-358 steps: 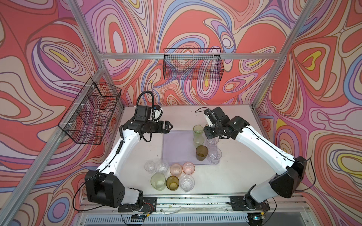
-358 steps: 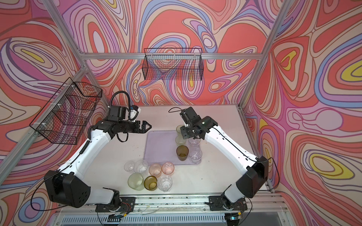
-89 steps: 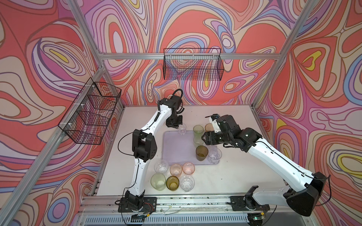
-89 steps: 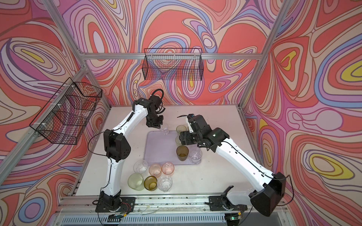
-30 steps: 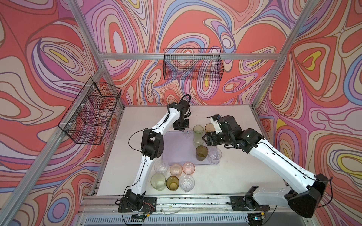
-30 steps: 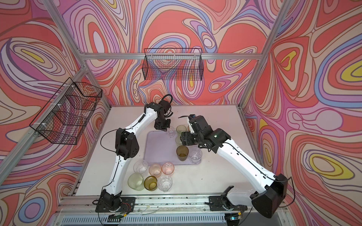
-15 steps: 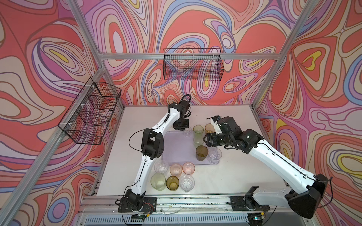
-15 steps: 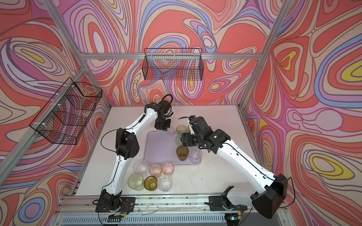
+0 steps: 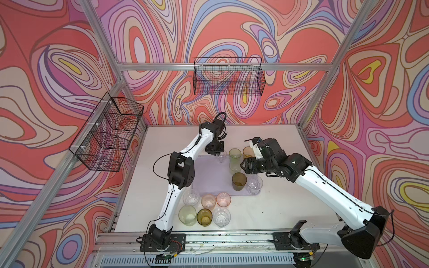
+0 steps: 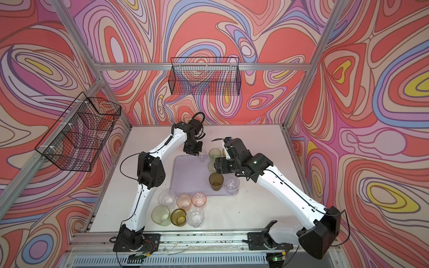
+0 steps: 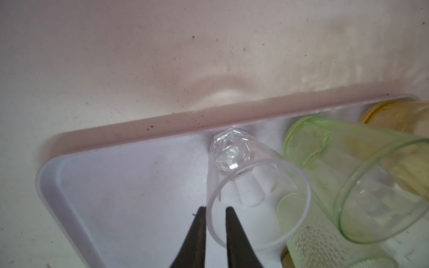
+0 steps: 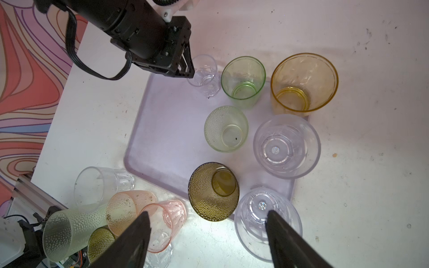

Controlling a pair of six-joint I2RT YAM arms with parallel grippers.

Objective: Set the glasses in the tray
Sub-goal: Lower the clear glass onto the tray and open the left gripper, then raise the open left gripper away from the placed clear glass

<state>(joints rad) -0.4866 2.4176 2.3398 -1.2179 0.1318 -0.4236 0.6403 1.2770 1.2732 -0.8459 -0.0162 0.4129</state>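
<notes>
In both top views the left gripper (image 9: 216, 152) stands at a small clear glass (image 9: 221, 156) on the far edge of the tray (image 9: 209, 177). Seven glasses are on the tray and six on the table (image 9: 278, 204) before it. In the left wrist view its fingers (image 11: 233, 232) are slightly apart, one on each side of the glass rim. In the right wrist view the right gripper (image 12: 207, 213) is wide open and empty above the tray.

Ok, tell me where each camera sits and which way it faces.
Top views: high in front, looking down toward the back wall; both arms whole.
Left wrist: on the left arm, looking along its jaws at the clear glass in the tray.
Right wrist: above the tray, looking down; own open jaws plus the left arm's wrist.
Shared: both wrist views show that clear glass and the green glass beside it.
</notes>
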